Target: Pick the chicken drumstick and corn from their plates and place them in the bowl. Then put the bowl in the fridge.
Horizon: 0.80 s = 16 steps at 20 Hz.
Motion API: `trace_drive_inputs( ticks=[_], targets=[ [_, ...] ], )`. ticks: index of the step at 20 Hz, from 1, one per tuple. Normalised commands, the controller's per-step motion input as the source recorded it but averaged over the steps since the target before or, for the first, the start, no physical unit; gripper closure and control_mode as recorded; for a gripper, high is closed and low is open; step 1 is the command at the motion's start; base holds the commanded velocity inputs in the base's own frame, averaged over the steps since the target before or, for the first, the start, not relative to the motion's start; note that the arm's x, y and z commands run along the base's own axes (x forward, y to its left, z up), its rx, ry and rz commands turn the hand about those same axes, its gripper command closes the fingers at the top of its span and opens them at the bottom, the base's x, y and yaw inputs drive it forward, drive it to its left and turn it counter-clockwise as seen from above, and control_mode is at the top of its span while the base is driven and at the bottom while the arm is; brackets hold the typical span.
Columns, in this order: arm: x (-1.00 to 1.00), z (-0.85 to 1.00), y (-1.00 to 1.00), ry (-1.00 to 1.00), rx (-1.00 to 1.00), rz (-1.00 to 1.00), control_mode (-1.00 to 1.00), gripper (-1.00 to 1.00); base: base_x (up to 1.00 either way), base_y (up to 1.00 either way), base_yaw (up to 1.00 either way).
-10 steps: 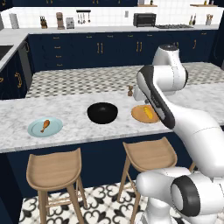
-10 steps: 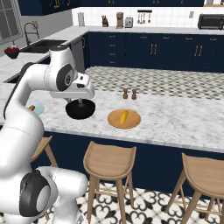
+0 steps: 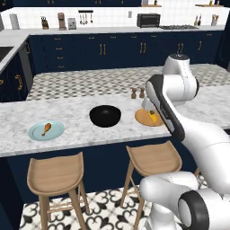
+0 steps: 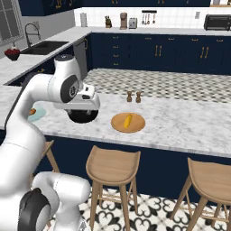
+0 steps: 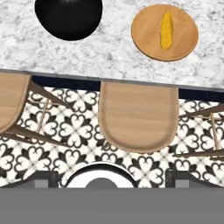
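Corn (image 5: 166, 29) lying lengthwise 12-to-6 on wooden plate (image 5: 144, 37); bowl (image 5: 68, 18) at 9 o'clock of it. Pincer open, above stool (image 5: 138, 116), looking down.

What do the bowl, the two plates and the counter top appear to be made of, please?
The bowl: glossy black, perhaps glazed ceramic or plastic; it shows soft highlights.
The plate under the corn: looks like wood, matte orange-brown.
The plate under the drumstick: smooth pale blue, possibly ceramic.
The counter top: looks like marble, white with grey veining.

Bare marble separates bowl (image 3: 105, 116) and corn (image 4: 128, 120) (shakers (image 4: 133, 96) behind).
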Motion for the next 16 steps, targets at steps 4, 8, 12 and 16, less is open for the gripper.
trace_drive_inputs(
  ticks=[4,8,12,16],
  targets=[
    [0.61,-0.49,-0.5,0.04,0.0,0.0,-1.0,-1.0,0.0,0.0,0.0],
    [0.97,-0.27,-0.33,0.08,0.02,0.0,-1.0,-1.0,0.0,0.0,0.0],
    [0.97,-0.22,-0.32,0.02,0.03,0.0,-1.0,-1.0,0.0,0.0,0.0],
    [0.84,-0.31,-0.4,0.02,0.0,0.0,-1.0,-1.0,0.0,0.0,0.0]
  ],
)
